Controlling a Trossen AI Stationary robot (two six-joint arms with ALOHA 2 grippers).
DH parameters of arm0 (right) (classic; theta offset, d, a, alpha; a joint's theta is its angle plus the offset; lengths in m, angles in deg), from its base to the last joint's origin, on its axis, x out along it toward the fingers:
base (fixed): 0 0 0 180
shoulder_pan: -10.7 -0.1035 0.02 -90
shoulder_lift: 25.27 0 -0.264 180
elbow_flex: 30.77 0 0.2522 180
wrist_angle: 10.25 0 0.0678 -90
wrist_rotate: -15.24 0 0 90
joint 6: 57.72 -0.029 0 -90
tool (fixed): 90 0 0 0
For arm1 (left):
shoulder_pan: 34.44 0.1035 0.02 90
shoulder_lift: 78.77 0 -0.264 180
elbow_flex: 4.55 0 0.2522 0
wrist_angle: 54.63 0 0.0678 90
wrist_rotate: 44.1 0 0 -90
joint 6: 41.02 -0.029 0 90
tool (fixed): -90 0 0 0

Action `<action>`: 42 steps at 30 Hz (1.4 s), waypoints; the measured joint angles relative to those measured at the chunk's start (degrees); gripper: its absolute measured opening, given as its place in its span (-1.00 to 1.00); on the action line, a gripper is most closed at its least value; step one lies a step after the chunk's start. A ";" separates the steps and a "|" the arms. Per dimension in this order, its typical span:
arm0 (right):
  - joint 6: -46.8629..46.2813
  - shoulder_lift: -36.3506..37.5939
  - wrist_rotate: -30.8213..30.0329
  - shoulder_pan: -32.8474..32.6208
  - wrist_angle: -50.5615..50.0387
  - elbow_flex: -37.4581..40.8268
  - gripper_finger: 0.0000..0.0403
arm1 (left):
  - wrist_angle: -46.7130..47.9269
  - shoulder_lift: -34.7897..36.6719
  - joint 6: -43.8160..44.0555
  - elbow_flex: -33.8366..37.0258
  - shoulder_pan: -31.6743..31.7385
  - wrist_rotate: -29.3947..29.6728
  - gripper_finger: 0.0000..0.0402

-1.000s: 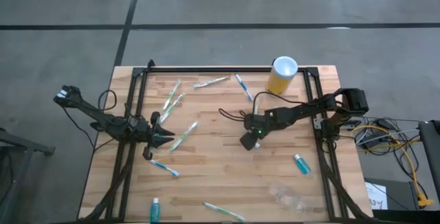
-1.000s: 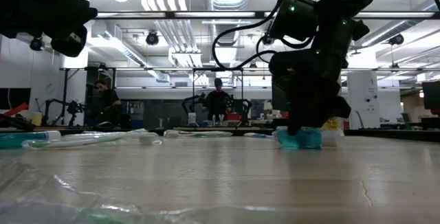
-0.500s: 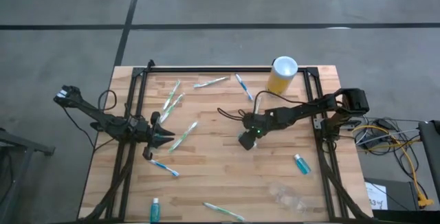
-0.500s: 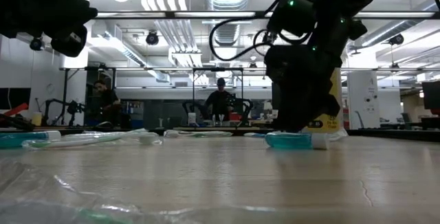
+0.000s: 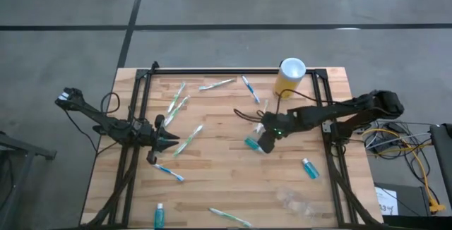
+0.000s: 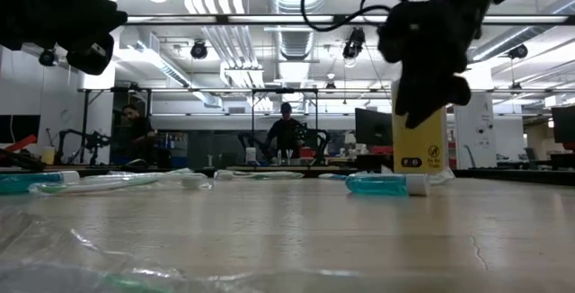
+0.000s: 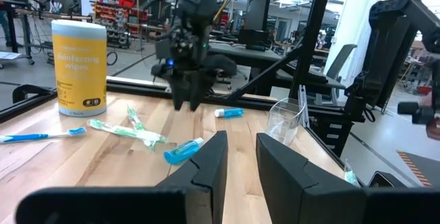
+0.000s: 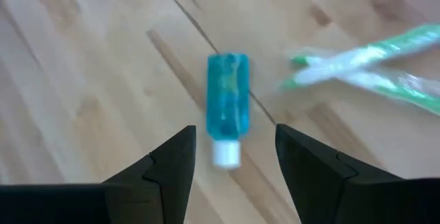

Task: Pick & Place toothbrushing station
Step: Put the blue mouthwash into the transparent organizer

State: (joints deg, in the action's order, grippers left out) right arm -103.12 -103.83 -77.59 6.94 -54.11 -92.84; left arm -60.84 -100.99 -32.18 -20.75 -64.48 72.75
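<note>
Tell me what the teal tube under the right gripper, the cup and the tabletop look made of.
Teal tube: translucent glossy plastic, opaque white cap; the colour shows through the body. Cup: thin clear plastic, since the background shows through its wall. Tabletop: light wood planks, matte to satin; grain and seams are visible. It could be solid or laminate.

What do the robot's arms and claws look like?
Both arms are thin and black. Loose black cables loop off the right arm, which has a small green light glowing near its right claw. The left claw has two flat, dark fingers, like a duck's bill.
</note>
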 joint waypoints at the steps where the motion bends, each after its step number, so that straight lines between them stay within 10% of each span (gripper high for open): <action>1: 0.00 0.69 -1.50 -0.81 -1.00 0.01 -0.03 | 0.04 -0.01 0.00 0.00 -0.02 -0.02 -0.59; 19: -5.62 3.67 -18.26 -16.55 -3.06 3.98 -0.04 | 0.56 0.00 -0.02 0.00 -0.02 -0.02 -0.59; 42: -5.03 -7.84 -19.70 -18.00 4.53 3.98 -0.04 | 1.39 0.00 -0.02 0.00 -0.02 -0.02 -0.59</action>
State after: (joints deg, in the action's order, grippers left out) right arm -108.14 -111.66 -97.29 -11.06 -49.58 -88.87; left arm -59.44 -100.99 -32.19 -20.75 -64.51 72.73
